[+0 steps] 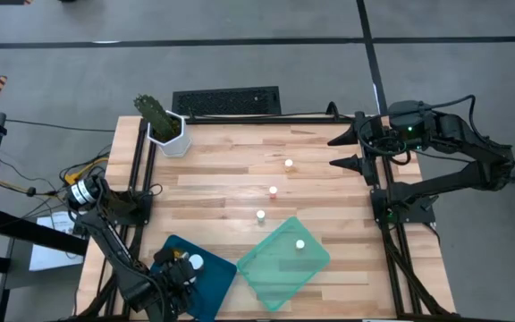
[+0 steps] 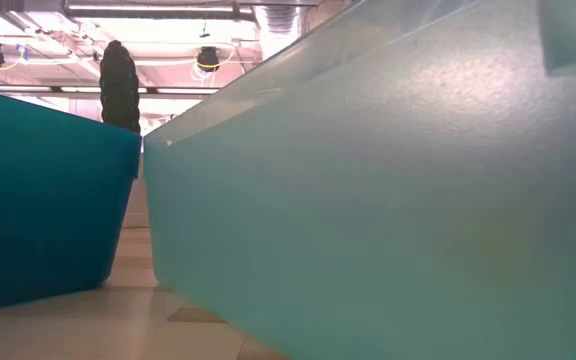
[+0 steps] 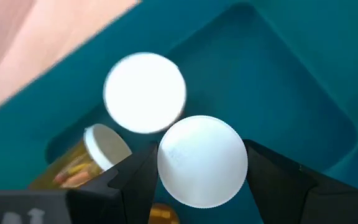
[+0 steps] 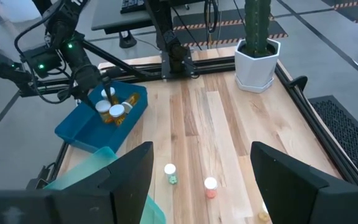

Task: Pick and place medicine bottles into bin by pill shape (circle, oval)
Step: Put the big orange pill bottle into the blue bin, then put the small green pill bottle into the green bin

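The left gripper [image 3: 201, 171] sits over the blue bin [image 1: 211, 277] at the near left corner of the bench [image 1: 231, 161], its fingers [image 3: 138, 177] closed around an upright medicine bottle [image 3: 202, 160] by its white cap. A second upright bottle [image 3: 145, 92] and a toppled bottle [image 3: 82, 163] rest inside the same bin. The green bin [image 1: 271, 268] just beside it holds one bottle [image 1: 300, 243]. Three bottles [image 1: 273, 190] stand on the bare bench. The right gripper [image 4: 201, 177] waits at the far right edge, fingers wide apart.
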Motion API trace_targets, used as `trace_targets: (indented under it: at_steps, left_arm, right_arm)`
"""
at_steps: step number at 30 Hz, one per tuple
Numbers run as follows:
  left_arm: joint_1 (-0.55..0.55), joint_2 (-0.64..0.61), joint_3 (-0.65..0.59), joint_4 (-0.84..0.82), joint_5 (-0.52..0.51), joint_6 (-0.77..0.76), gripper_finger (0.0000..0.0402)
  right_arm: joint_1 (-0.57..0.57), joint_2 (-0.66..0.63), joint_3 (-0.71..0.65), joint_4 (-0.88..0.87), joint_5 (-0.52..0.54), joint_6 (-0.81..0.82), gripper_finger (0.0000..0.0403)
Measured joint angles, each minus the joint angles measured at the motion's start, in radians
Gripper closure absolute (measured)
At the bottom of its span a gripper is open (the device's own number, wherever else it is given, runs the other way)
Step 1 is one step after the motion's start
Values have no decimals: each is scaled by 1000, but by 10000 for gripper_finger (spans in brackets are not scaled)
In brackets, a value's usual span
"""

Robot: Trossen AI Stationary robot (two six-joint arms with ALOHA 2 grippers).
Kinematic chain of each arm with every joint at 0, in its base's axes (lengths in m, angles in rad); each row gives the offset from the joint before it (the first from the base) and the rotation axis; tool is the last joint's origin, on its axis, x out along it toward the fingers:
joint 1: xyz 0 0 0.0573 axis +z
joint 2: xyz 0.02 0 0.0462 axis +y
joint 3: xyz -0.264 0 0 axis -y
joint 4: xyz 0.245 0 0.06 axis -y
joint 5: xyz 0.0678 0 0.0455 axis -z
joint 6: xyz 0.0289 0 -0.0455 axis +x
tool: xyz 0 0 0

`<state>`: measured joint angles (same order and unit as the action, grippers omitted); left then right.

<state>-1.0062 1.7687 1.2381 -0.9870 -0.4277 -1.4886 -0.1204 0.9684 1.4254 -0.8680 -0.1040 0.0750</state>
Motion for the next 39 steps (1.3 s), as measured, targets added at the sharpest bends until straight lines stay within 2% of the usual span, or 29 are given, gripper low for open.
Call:
trace_targets:
  at_steps: [8, 12, 17, 24, 28, 32, 36, 39]
  left_arm:
    - [3, 0, -13, 17, 15, 4, 182]
    - [7, 0, -13, 18, 42, 18, 158]
    - [20, 0, -6, 22, 144, 17, 120]
    - [33, -13, 96, 1, 152, 48, 98]
    - [52, -38, 206, -60, 89, 55, 98]
    - [104, -61, 312, -183, -60, 99, 98]
    - [233, -78, 344, -249, -184, 216, 97]
    - [377, -79, 336, -207, -221, 412, 97]
  right_arm:
    - [0, 0, 0, 0, 0, 0, 121]
    - [0, 0, 0, 0, 0, 0, 121]
    - [0, 0, 0, 0, -2, 0, 121]
    - [0, 0, 0, 0, -3, 0, 121]
    - [0, 0, 0, 0, -3, 3, 121]
    - [0, 0, 0, 0, -3, 3, 121]
    - [0, 0, 0, 0, -3, 3, 121]
    - [0, 0, 0, 0, -3, 3, 121]
